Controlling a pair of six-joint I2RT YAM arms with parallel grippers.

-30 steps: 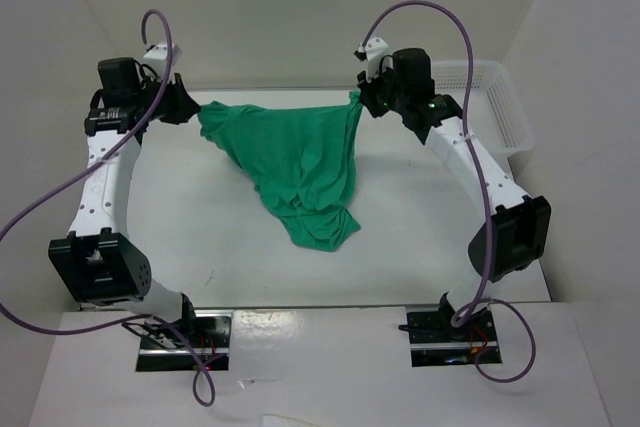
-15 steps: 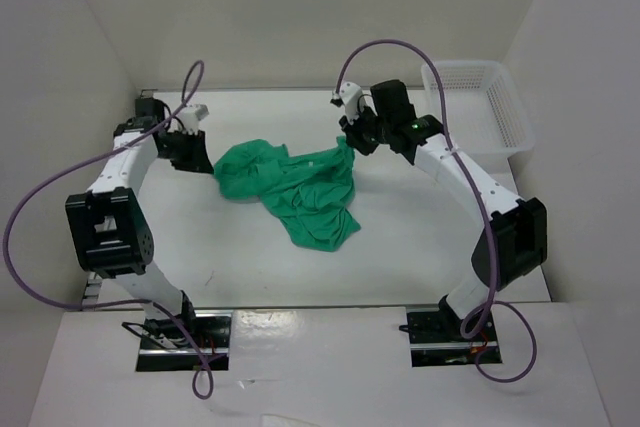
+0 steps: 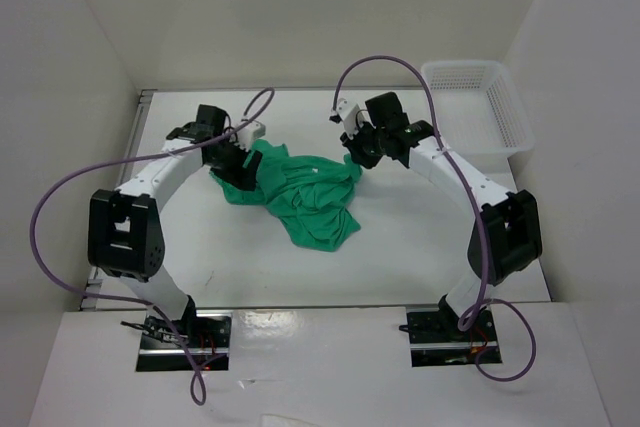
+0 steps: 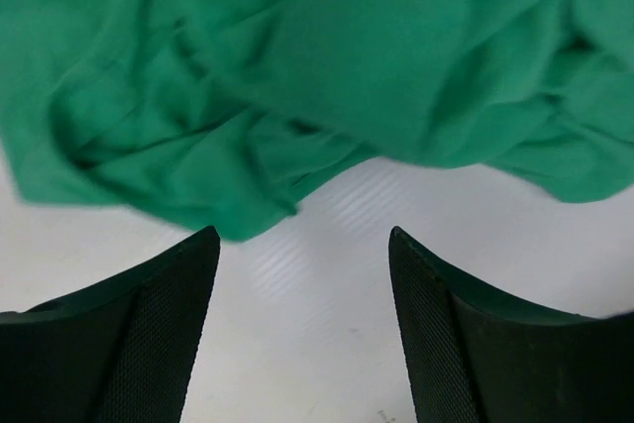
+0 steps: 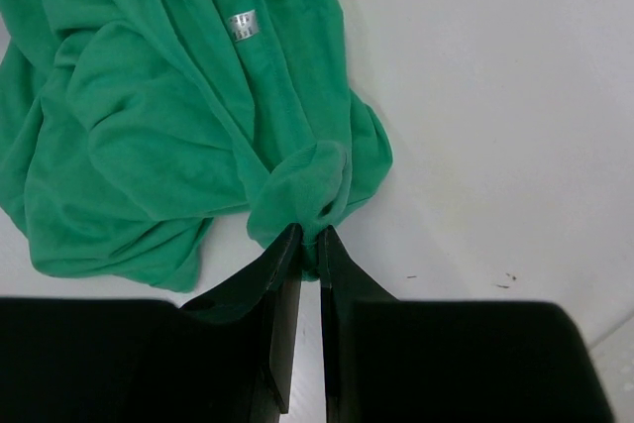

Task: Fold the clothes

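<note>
The clothes, one green T-shirt (image 3: 300, 192), lie crumpled in a heap on the white table, with a small white label (image 5: 242, 24) showing in the right wrist view. My left gripper (image 3: 236, 159) stands open at the heap's left edge; nothing is between its fingers (image 4: 158, 324), and the green fabric (image 4: 297, 76) lies just ahead of them. At the heap's upper right edge, my right gripper (image 3: 357, 155) is shut on a bunched fold of the shirt (image 5: 309, 195), pinched between its jaws.
A white mesh basket (image 3: 478, 105) stands at the back right corner. White walls close the table in at the left, back and right. Purple cables loop above both arms.
Both arms came down and inward, dropping the stretched shirt into a heap. My left gripper opened and let go of its corner. The right gripper kept its hold.
</note>
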